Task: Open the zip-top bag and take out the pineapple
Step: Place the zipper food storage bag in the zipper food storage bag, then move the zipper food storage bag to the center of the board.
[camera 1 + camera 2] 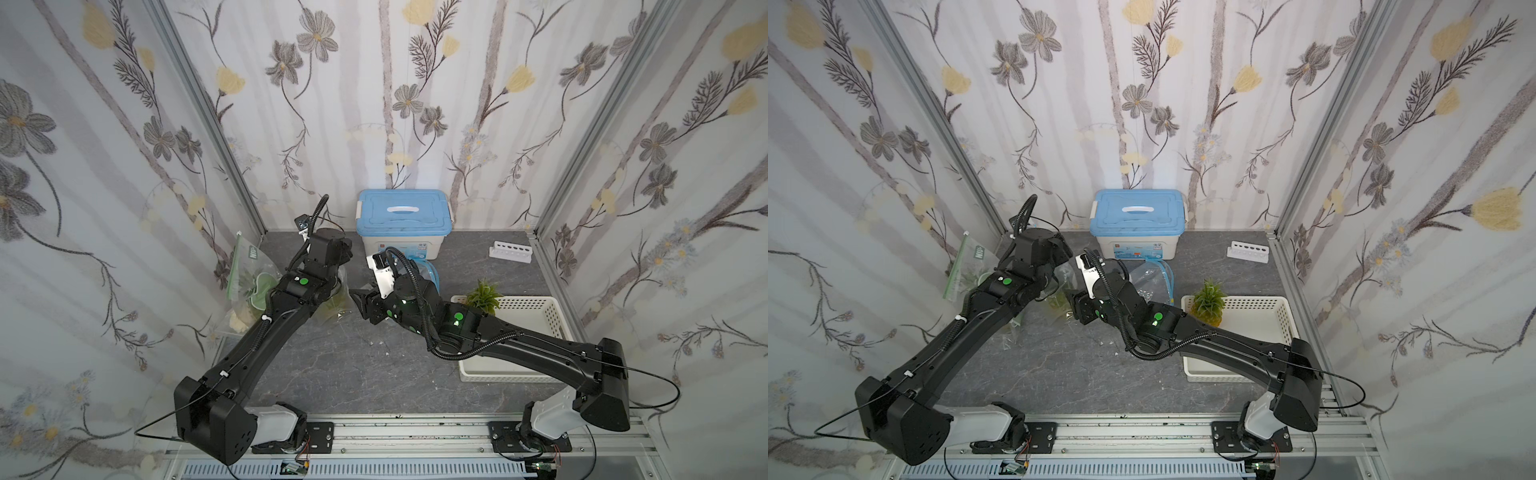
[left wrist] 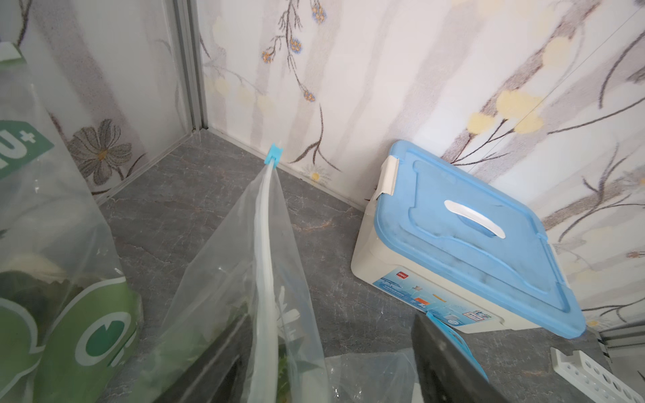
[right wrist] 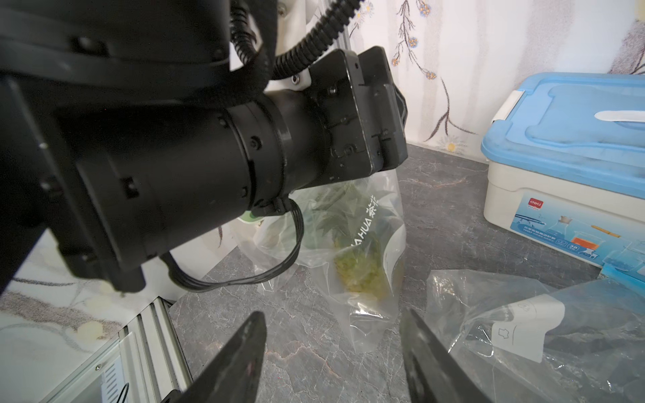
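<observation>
Grey marbled desk, floral-papered walls on three sides. Landmark: blue-lidded storage box against the back wall.

Zip-top bag stands upright on the desk, off the box's left-arm side and a little nearer the robot. Pineapple is inside it, crown up, yellow-green body low in the bag. Blue slider sits at the far end of the zip strip.

Left gripper is directly over that bag. Its fingers are spread wide, the zip edge rises between them, and no clear pinch shows.

Right gripper is in front of the box, low over the desk. Its fingers are spread with nothing between them, aimed at the bag but apart from it.

Empty clear bag lies crumpled just in front of the box. Green-printed bag leans on the side wall, beyond the zip-top bag from the box. White tube rack sits on the box's other side, with the white basket well in front of it. Second pineapple stands upright at the basket corner nearest the box. Inside or just outside, cannot tell.
</observation>
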Tool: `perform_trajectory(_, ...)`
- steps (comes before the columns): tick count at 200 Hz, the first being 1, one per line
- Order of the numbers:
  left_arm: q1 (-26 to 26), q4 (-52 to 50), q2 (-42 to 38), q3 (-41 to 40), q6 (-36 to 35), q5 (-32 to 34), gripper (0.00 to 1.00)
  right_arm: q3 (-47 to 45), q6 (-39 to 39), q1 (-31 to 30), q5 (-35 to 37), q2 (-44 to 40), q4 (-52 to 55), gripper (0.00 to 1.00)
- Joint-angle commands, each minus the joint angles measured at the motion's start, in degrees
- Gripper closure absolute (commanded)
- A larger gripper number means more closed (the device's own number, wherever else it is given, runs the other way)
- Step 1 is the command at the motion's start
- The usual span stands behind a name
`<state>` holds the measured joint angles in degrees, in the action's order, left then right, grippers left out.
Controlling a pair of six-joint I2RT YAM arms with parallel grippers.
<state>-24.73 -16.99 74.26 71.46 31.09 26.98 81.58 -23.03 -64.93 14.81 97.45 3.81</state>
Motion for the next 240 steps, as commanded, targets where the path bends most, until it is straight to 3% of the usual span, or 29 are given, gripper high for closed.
perform_trajectory(1,0.38,4.92,-1.90,-0.49,-3.52,-2.41,0.22,2.80,0.78,-0.27,2.83,0.75,2.42,0.38)
perform_trajectory(34,1.06,4.82,-7.42,-1.60,-4.58,-2.40,0.20,9.91,1.93,-0.12,4.25,4.49,4.63,0.33)
perform_trajectory(79,7.78,1.65,-22.62,-8.26,-3.86,-6.03,0.19,43.51,5.54,3.10,-0.14,24.47,20.67,0.21)
perform_trajectory(103,9.47,0.07,-31.90,-16.22,-1.43,-7.79,0.20,53.09,4.15,7.32,-8.07,32.99,22.38,0.19)
perform_trajectory(143,9.55,-3.07,-47.14,-28.17,1.64,-8.03,0.23,54.20,4.90,11.16,-14.16,39.20,19.52,0.19)
perform_trajectory(180,9.55,-8.57,-58.45,-31.37,1.23,-4.36,0.25,54.19,4.36,12.26,-13.67,41.45,19.24,0.21)
perform_trajectory(208,9.59,-11.63,-56.00,-29.50,-1.95,-1.76,0.24,51.33,6.86,11.03,-16.46,38.42,19.20,0.24)
perform_trajectory(240,9.57,-8.51,-52.17,-30.12,-1.96,-2.91,0.23,46.52,11.36,7.83,-12.09,33.33,18.42,0.23)
